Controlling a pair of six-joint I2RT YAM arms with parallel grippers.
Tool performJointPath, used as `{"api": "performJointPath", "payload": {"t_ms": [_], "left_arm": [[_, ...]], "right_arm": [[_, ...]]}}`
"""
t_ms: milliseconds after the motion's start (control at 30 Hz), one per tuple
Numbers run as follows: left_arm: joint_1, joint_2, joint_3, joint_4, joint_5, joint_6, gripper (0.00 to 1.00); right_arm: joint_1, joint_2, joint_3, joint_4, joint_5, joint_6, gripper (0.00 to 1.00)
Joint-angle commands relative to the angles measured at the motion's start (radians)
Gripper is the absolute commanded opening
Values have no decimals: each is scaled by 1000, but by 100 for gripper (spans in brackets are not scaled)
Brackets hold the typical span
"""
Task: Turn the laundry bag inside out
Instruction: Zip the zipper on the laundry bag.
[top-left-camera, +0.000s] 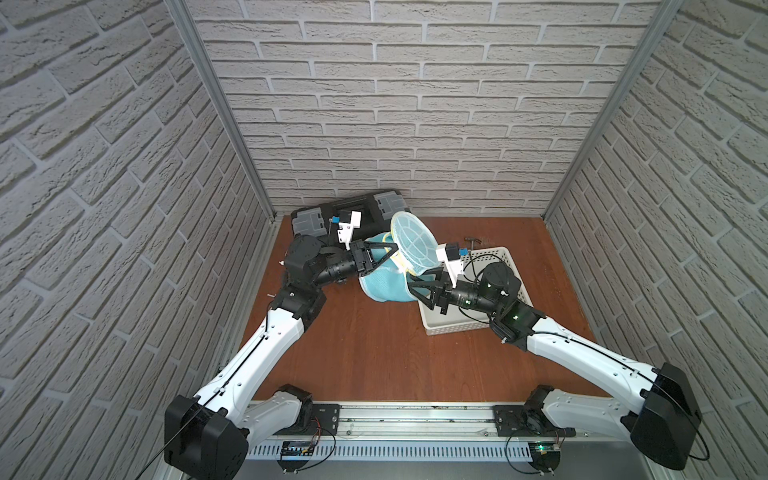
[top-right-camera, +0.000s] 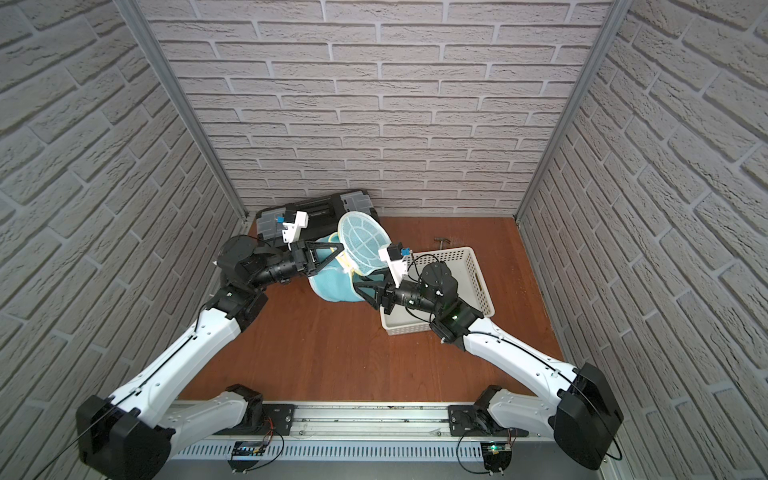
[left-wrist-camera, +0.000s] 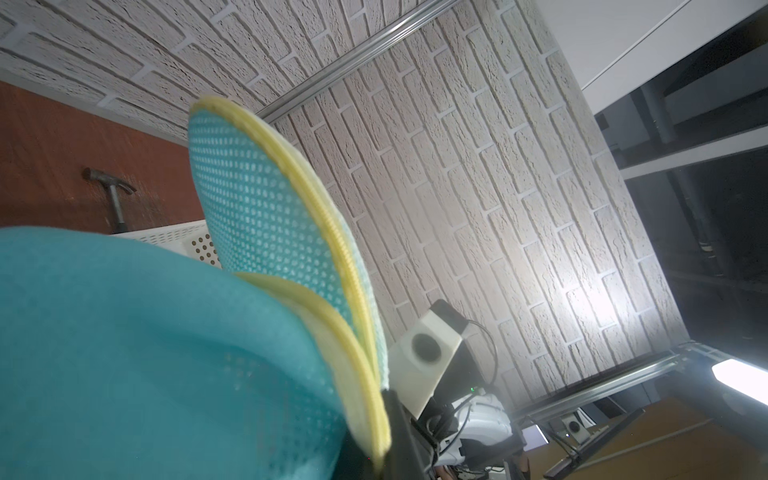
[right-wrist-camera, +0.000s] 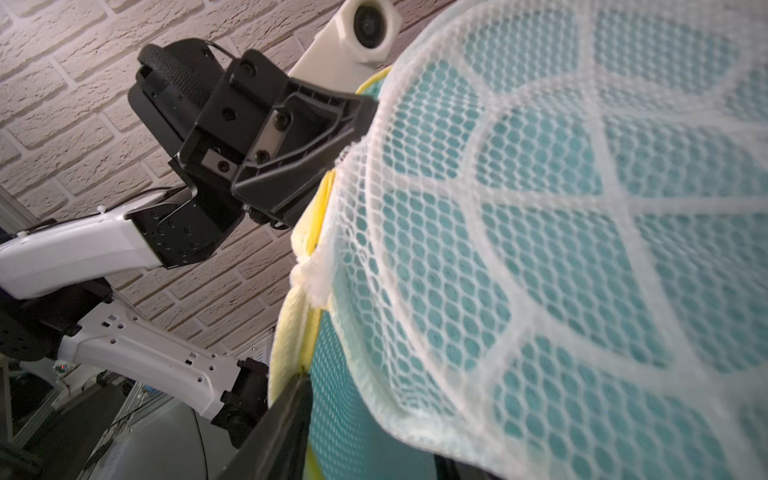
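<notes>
The laundry bag (top-left-camera: 384, 286) (top-right-camera: 332, 287) is a light-blue mesh tube with yellow trim, held above the floor between both arms. Its round lid (top-left-camera: 415, 241) (top-right-camera: 363, 239), white net with a spoked ring, stands tilted up at the top. My left gripper (top-left-camera: 397, 249) (top-right-camera: 340, 248) is shut on the yellow rim (left-wrist-camera: 374, 415) beside the lid. My right gripper (top-left-camera: 413, 278) (top-right-camera: 363, 280) is at the bag's right side, under the lid. Its fingers (right-wrist-camera: 291, 415) stand apart, with the blue mesh wall (right-wrist-camera: 353, 415) between them.
A white perforated basket (top-left-camera: 515, 270) (top-right-camera: 478, 266) lies on the brown floor under my right arm. A black toolbox (top-left-camera: 357, 205) stands at the back wall behind the bag. A small hammer (top-left-camera: 473, 241) (left-wrist-camera: 114, 195) lies behind the basket.
</notes>
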Motion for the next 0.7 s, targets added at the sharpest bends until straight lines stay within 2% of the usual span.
{"api": "performJointPath", "payload": {"t_ms": [0, 167, 667], "left_arm": [[-20, -5, 6, 180, -4, -48, 0], [-43, 9, 22, 190, 1, -56, 0], [-62, 21, 39, 205, 18, -42, 0]], "right_arm": [[4, 5, 30, 89, -86, -62, 51], [2, -23, 27, 88, -40, -119, 50], [1, -68, 24, 170, -1, -122, 40]]}}
